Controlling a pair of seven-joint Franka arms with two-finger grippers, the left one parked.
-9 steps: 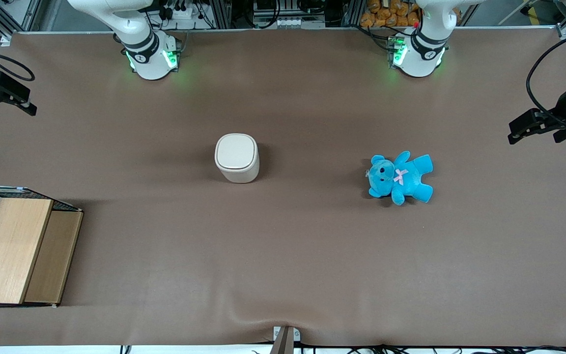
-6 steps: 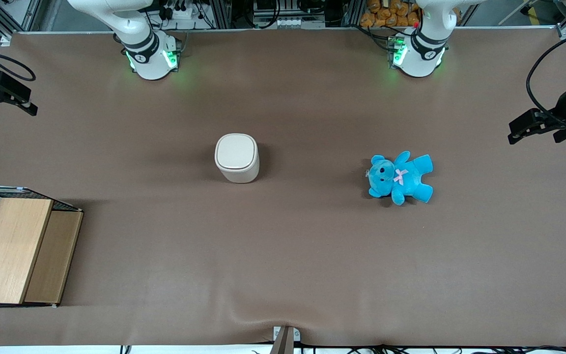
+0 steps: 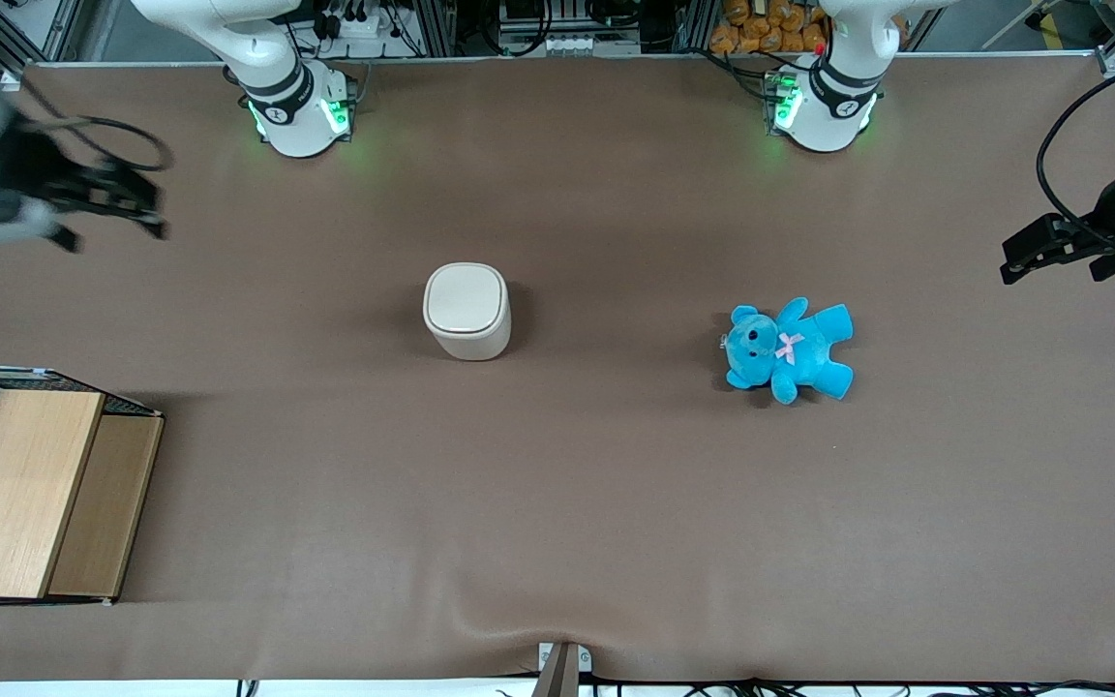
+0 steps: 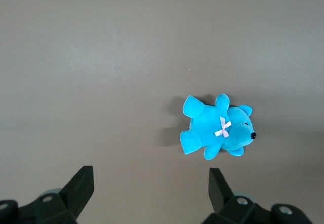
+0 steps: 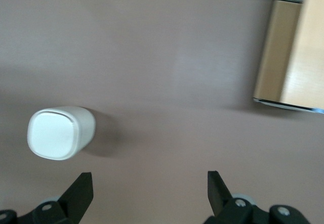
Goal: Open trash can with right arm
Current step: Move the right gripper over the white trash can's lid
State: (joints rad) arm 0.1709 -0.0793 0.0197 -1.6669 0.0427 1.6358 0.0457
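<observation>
A wooden box [image 3: 30, 494] with wire mesh is sitting nearest the front camera, at the working arm's end of the desk [image 3: 557, 503]; in the right wrist view the box [image 5: 291, 57] is showing one light panel and a darker one beside it. Farther from the camera, about mid-desk, the bin [image 3: 467, 311] is standing upright with its flat lid lying shut — the thin grey seam is running unbroken round the top. The right wrist view is looking down on the bin [image 5: 59, 132] from above, and nothing is touching it. Level with it, toward the parked arm's end, a blue teddy [image 3: 788, 349] is lying on its back with a pink bow at its neck; the left wrist view is showing the teddy [image 4: 217, 128] too.

Farther still, the right arm's pincer [image 3: 117, 198] is hanging above the desk at the working arm's end — well apart from the bin and blurred. In the right wrist view the pincer [image 5: 150, 191] is spread wide, its two black fingers [image 5: 81, 193] standing far apart with only bare desk between them.
</observation>
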